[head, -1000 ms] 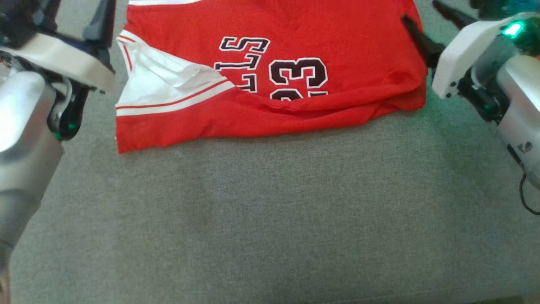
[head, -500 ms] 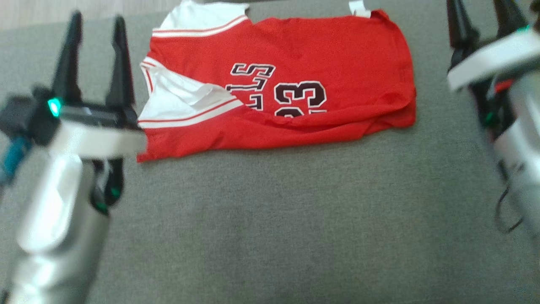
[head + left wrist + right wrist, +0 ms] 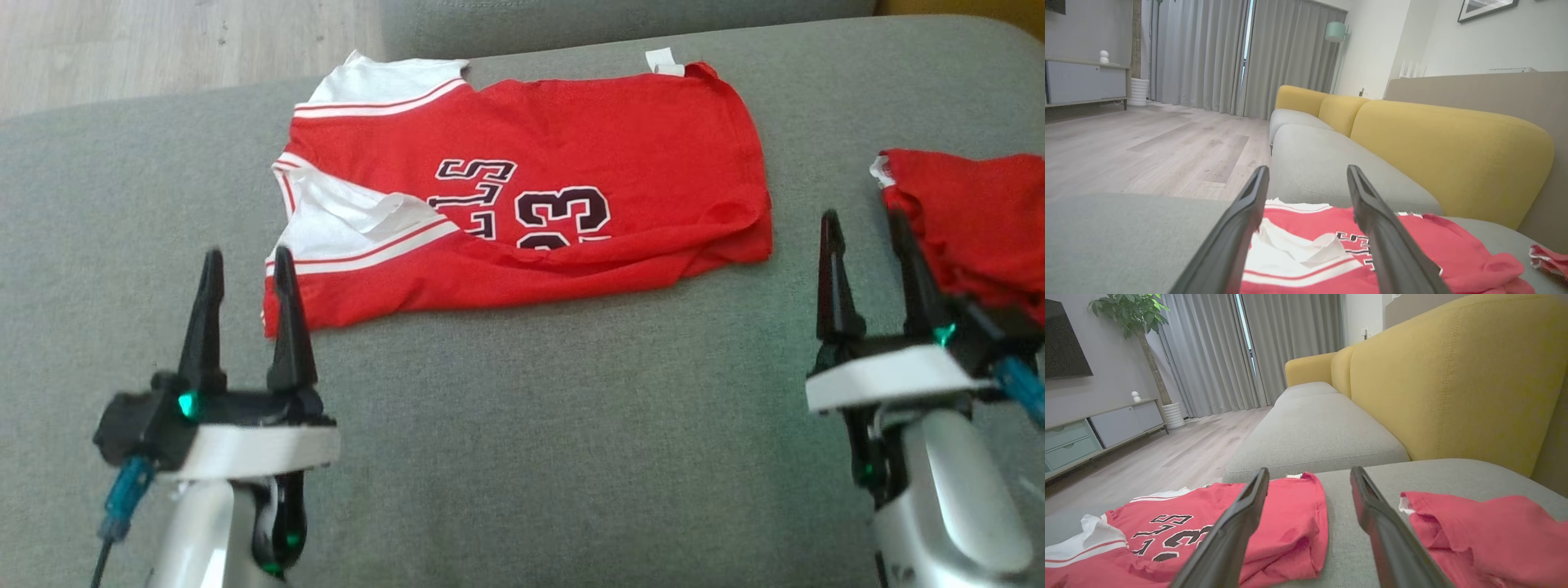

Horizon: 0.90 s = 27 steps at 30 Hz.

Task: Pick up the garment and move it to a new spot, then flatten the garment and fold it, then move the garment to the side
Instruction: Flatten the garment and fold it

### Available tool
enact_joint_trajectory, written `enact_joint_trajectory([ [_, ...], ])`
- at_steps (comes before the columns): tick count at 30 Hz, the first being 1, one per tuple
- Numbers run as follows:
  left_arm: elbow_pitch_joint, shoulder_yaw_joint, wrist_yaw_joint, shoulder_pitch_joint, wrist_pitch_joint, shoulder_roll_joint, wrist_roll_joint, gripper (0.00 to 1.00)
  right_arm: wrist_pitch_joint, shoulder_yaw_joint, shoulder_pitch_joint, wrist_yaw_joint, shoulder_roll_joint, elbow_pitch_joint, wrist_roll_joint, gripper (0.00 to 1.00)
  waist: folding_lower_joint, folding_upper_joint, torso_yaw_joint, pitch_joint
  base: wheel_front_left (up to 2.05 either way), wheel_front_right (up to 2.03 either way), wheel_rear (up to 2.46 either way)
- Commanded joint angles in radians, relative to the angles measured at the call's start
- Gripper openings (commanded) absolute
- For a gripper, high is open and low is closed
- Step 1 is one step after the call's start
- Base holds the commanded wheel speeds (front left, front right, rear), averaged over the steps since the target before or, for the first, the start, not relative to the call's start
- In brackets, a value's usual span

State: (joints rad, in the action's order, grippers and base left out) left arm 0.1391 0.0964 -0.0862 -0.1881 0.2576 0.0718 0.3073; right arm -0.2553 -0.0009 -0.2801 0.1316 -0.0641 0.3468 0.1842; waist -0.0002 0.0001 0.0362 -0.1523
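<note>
Red jersey (image 3: 620,139), white-trimmed, folded, flat on grey sofa cushion (image 3: 522,425). Left gripper (image 3: 247,253) spread, empty, near jersey corner. Right gripper (image 3: 863,216) spread, empty, beside second red garment (image 3: 980,220).

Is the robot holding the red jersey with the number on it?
No, the jersey lies flat on the sofa, and the left gripper and right gripper stand open and empty.
</note>
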Motion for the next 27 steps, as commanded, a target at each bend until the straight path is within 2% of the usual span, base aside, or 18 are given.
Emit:
enact_joint_trajectory([
  [1, -0.024, -0.052, -0.007, -0.01, 0.004, -0.004, -0.013, 1.0, -0.006, 0.023, 0.011, -0.001, 0.013, -0.049, 0.012, 1.0, 0.0002, -0.0001, 0.003, 0.002, 0.0, 0.0, 0.0],
  [8, 0.0, -0.078, -0.028, -0.005, 0.004, -0.02, -0.038, 1.0, -0.006, 0.055, 0.031, -0.001, 0.014, -0.07, 0.038, 1.0, 0.0002, -0.0001, 0.01, 0.0, 0.0, 0.0, 0.0],
  [13, 0.055, -0.086, -0.027, -0.031, 0.004, -0.021, -0.061, 1.0, -0.006, 0.062, 0.014, -0.001, 0.014, -0.087, 0.038, 1.0, 0.0002, -0.0001, 0.019, -0.025, 0.0, 0.0, 0.0],
  [18, 0.184, -0.085, -0.002, -0.075, 0.004, -0.021, -0.092, 1.0, -0.006, 0.061, 0.012, -0.001, 0.014, -0.097, 0.043, 1.0, 0.0002, -0.0001, 0.024, -0.055, 0.0, 0.0, 0.0],
  [27, 0.498, -0.129, 0.095, -0.221, -0.02, 0.024, -0.117, 1.0, -0.006, 0.097, -0.009, -0.001, 0.014, -0.101, 0.06, 1.0, 0.0002, -0.0001, 0.062, -0.115, 0.0, 0.0, 0.0],
])
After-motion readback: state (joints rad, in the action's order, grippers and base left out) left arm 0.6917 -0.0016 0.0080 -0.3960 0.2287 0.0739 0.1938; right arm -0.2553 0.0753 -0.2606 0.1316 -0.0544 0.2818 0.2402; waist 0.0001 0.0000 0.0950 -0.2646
